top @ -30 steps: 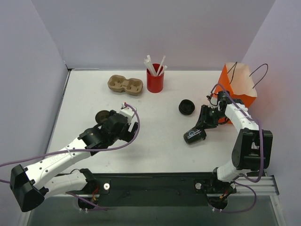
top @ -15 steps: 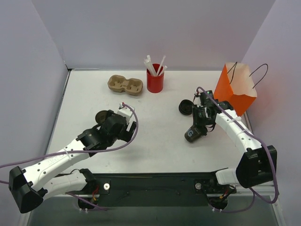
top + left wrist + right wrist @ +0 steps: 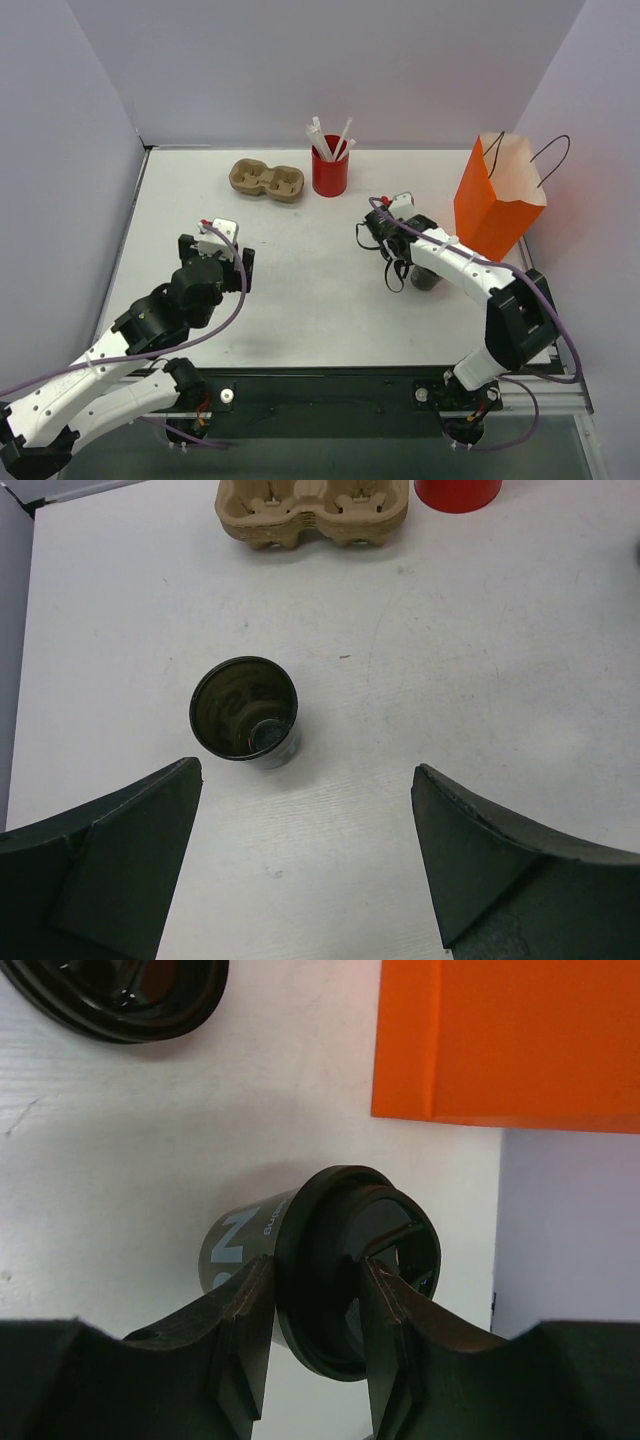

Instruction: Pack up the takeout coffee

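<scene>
One open dark cup [image 3: 245, 712] stands upright on the white table, ahead of my left gripper [image 3: 306, 770], which is open and empty with the cup beyond its fingertips. In the top view my left gripper [image 3: 216, 252] covers that cup. My right gripper [image 3: 317, 1268] is shut on the rim of the second dark cup [image 3: 240, 1240], which has a black lid on and lies tilted. In the top view this gripper [image 3: 398, 270] holds the cup [image 3: 425, 280] left of the orange paper bag [image 3: 497, 200]. The bag also shows in the right wrist view [image 3: 510, 1040].
A tan two-hole carrier [image 3: 267, 181] lies at the back, also in the left wrist view [image 3: 312, 510]. A red cup of white straws [image 3: 329, 172] stands beside it. A loose black lid [image 3: 120, 995] lies near the held cup. The table's right edge is close to the bag.
My right gripper has risen a little and turned with the lidded cup. My left gripper has risen and turned, now covering the open cup in the top view.
</scene>
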